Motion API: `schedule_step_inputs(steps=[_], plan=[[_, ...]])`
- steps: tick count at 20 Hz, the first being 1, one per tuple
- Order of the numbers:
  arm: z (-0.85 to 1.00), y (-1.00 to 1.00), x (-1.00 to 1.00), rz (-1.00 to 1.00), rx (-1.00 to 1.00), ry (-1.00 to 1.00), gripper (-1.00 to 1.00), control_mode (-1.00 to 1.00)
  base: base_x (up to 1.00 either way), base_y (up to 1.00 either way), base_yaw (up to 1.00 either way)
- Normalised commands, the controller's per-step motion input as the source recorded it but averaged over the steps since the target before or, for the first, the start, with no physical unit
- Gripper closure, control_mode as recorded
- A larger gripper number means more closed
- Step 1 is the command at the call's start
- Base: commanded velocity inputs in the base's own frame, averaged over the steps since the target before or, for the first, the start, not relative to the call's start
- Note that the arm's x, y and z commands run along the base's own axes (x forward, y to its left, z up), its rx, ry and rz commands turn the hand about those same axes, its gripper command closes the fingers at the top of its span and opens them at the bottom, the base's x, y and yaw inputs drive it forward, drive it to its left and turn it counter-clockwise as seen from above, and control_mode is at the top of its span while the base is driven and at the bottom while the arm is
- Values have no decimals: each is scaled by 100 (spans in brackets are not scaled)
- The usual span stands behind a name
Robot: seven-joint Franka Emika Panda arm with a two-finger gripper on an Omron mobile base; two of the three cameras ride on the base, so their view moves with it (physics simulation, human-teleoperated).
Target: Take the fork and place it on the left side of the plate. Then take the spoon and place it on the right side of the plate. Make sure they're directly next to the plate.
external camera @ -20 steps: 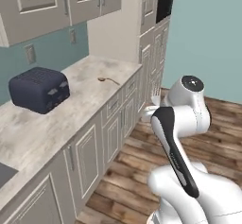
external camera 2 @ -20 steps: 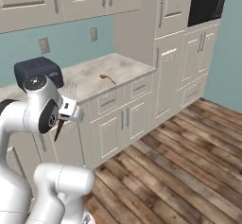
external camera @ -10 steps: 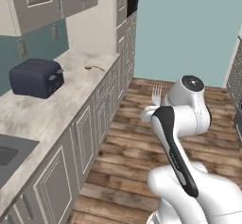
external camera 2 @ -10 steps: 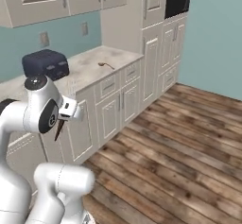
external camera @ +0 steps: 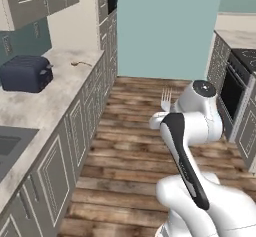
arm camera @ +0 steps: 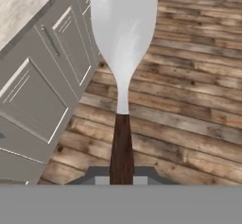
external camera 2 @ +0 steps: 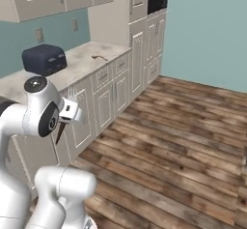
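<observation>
While clamped by handle, fork [arm camera: 124, 38] in claw [arm camera: 122, 175], above wood floor [arm camera: 189, 105]

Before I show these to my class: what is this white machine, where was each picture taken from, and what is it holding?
It is a white robot arm on a driving base, in a computer-drawn kitchen. Two pictures come from cameras on the base, behind the arm to its left and right. The third looks along the hand. The gripper is shut on the fork, silvery tines pointing away, dark handle pinched. On the counter stand a dark toaster and a small brown thing, too small to name.
</observation>
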Motion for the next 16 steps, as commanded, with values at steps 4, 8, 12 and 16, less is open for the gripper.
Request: schedule_step_inputs(steps=[4,8,12,16], plan=[[0,0,0,0,0,0,100,100,-75,-51,-15],[0,0,0,0,0,0,100,100,-36,-81,-4],[0,0,0,0,0,0,100,100,-3,-100,0],[0,0,0,0,0,0,100,100,9,-100,0]])
